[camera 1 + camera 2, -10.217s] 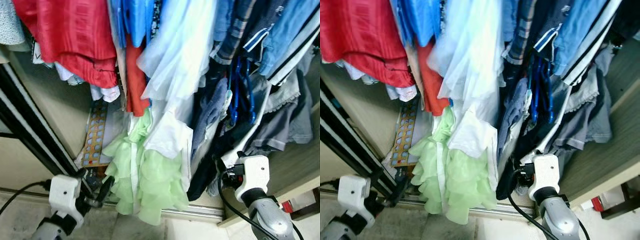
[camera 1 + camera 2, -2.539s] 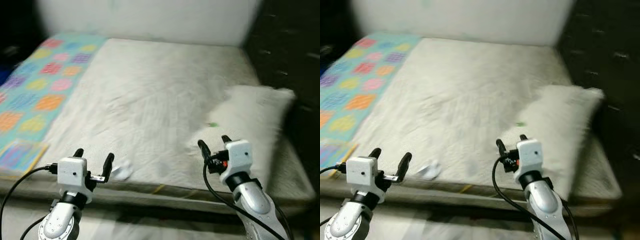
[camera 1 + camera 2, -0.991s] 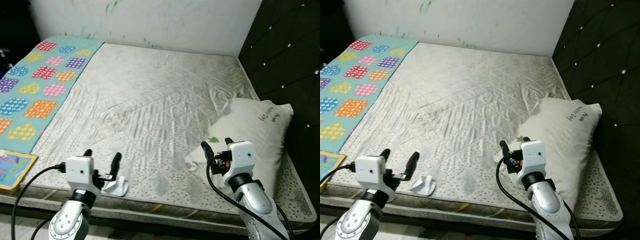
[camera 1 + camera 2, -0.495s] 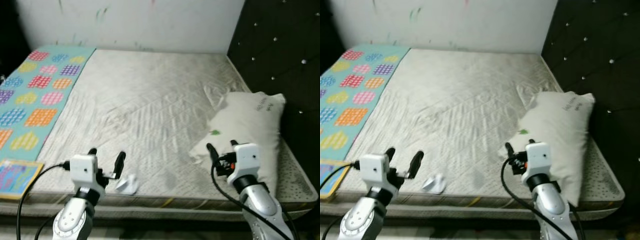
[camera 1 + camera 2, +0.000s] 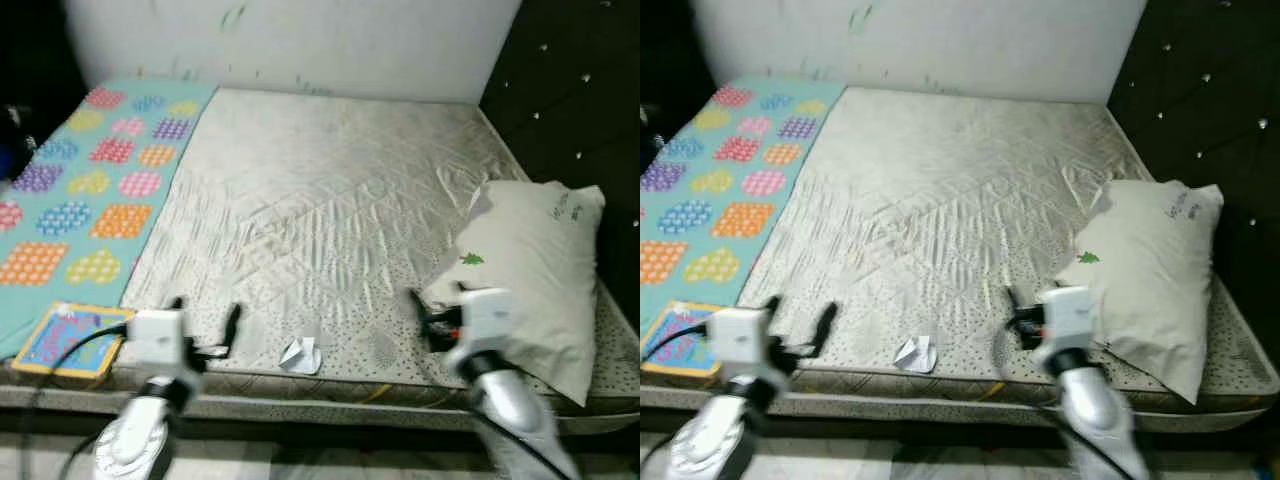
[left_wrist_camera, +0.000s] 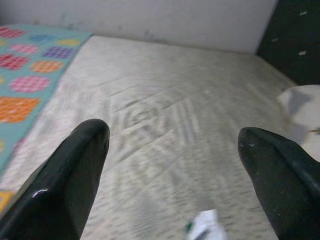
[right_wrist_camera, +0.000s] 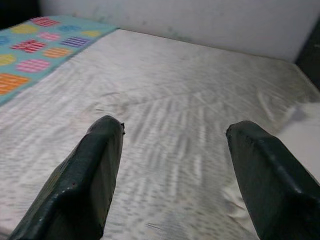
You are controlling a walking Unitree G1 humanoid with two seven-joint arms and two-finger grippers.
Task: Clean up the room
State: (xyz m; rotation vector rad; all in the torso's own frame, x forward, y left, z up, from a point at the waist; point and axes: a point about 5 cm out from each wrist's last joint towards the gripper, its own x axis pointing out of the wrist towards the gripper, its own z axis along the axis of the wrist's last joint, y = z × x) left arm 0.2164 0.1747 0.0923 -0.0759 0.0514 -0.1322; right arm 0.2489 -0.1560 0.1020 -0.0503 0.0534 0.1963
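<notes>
Near the front edge of the mattress (image 5: 330, 200), at about 6 o'clock in the head views, you have a small crumpled white scrap of paper (image 5: 301, 353) lying by itself on the quilted cover. It reads as the one loose bit of litter on the bed, so treat it as your pick-up. Your left gripper (image 5: 205, 325) hangs just off the bed edge at roughly 7 o'clock, fingers spread wide with nothing between them; the scrap sits near it, toward 3 o'clock from the fingertips, and peeks in low between the fingers in the left wrist view (image 6: 205, 227). Your right gripper (image 5: 437, 315) hovers at about 5 o'clock, released and empty too, just beside the near corner of the pillow (image 5: 535, 270).

Expect the paper to weigh almost nothing and to be soft and crushable. It will likely skid or flip if you nudge it from one side, and the mattress will give under the fingers. You would do best to straddle the raised, folded ridge of the scrap with both left fingers and close on that ridge, not on a flat corner. Press lightly, or you may pinch the bed cover with it.

At 9 o'clock a teal patterned mat (image 5: 90, 190) covers the bed's left strip, and a colourful flat book or board (image 5: 68, 340) rests at its near end, at 8 o'clock. Both arms are blurred in the head views, so judge the gap from the wrist view.
</notes>
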